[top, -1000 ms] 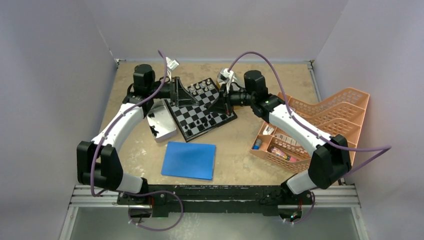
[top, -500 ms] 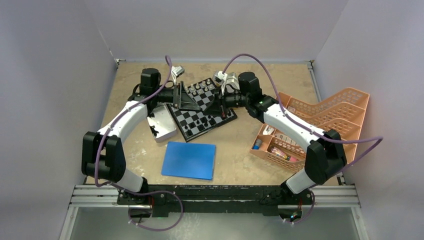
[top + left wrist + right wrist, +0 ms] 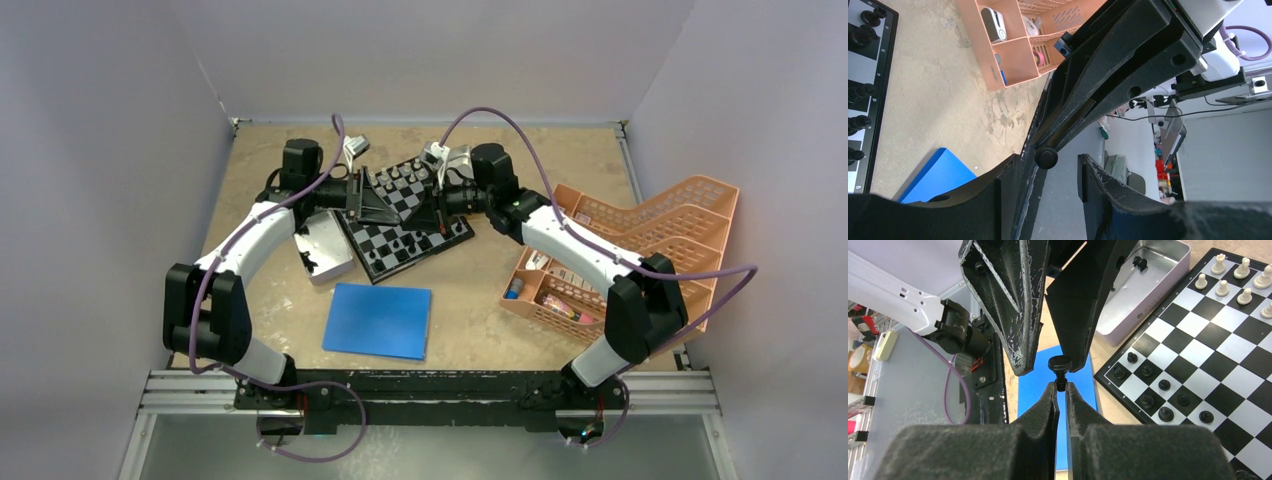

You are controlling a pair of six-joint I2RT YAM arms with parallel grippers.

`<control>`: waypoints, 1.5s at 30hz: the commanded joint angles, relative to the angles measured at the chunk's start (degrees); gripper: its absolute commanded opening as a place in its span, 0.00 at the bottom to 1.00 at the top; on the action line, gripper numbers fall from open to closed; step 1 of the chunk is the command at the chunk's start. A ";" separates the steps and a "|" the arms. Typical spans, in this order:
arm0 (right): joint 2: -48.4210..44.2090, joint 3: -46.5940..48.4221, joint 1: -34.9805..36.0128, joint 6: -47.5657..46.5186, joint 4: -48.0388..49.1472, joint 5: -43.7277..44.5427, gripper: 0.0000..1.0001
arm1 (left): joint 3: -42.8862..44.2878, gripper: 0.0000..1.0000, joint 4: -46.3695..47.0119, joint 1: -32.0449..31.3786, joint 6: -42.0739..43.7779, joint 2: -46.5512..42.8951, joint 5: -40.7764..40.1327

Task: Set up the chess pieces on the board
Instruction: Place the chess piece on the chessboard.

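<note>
Over the board [image 3: 372, 237] my two grippers meet tip to tip. The right gripper [image 3: 1060, 385] is shut on the stem of a small black chess piece [image 3: 1060, 364], held in the air. My left gripper [image 3: 1050, 165] stands open around that piece's round base [image 3: 1046, 157], which lies close to one finger [image 3: 1008, 185] and clear of the other. Several black pieces [image 3: 1158, 400] stand on the board's near rows. White pieces [image 3: 1228, 275] stand along its far side.
An open metal tray [image 3: 1143, 290] lies left of the board with black pieces [image 3: 1139, 261] in it. A blue sheet [image 3: 378, 320] lies near the front. A pink basket [image 3: 640, 250] with small items fills the right side.
Both grippers have drawn together over the board. The left jaws have come around the piece held by the right gripper and narrowed a little.
</note>
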 commanded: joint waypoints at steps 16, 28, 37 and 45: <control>1.19 2.19 1.31 1.06 3.05 0.12 0.04 | 1.40 0.22 -0.98 -1.30 2.46 0.27 -0.05; -2.85 -3.96 1.09 8.15 11.75 3.73 0.21 | -1.50 0.04 6.03 -1.22 -9.22 -1.59 -4.10; -14.02 -20.35 0.85 34.77 43.37 10.23 0.37 | -9.08 0.01 27.98 -1.13 -28.58 -6.01 -5.81; -17.99 -28.49 0.85 46.65 58.96 18.15 0.45 | -13.59 0.00 39.58 -1.21 -39.11 -9.92 -9.75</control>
